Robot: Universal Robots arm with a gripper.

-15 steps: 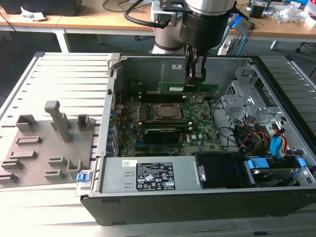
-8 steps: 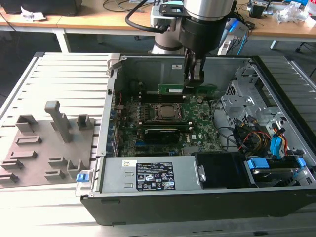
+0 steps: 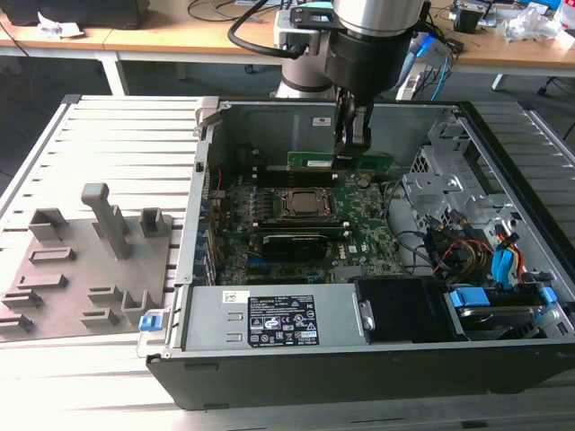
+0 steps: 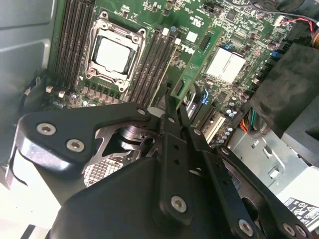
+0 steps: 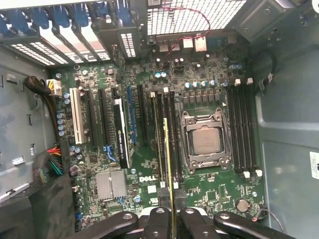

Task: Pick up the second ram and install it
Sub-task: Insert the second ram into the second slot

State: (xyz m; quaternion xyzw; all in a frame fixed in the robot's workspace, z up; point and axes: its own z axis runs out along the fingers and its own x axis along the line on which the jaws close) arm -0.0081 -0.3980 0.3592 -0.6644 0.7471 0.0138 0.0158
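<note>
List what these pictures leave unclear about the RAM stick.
Long, flat green RAM stick: whether its bottom edge is seated, exterior view, too small to tell.
Memory slot under it, first wrist view: covered by the edge-on stick.
Stick's near end, second wrist view: hidden by the black gripper.

Arm (image 3: 364, 36) reaching straight down, fingers (image 5: 192, 225) clamped on second ram (image 3: 311, 162).

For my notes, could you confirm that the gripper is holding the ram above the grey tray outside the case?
Not quite. The gripper is holding the ram, but inside the case, above the motherboard beside the socket, not above the tray. The exterior view shows this.
</note>
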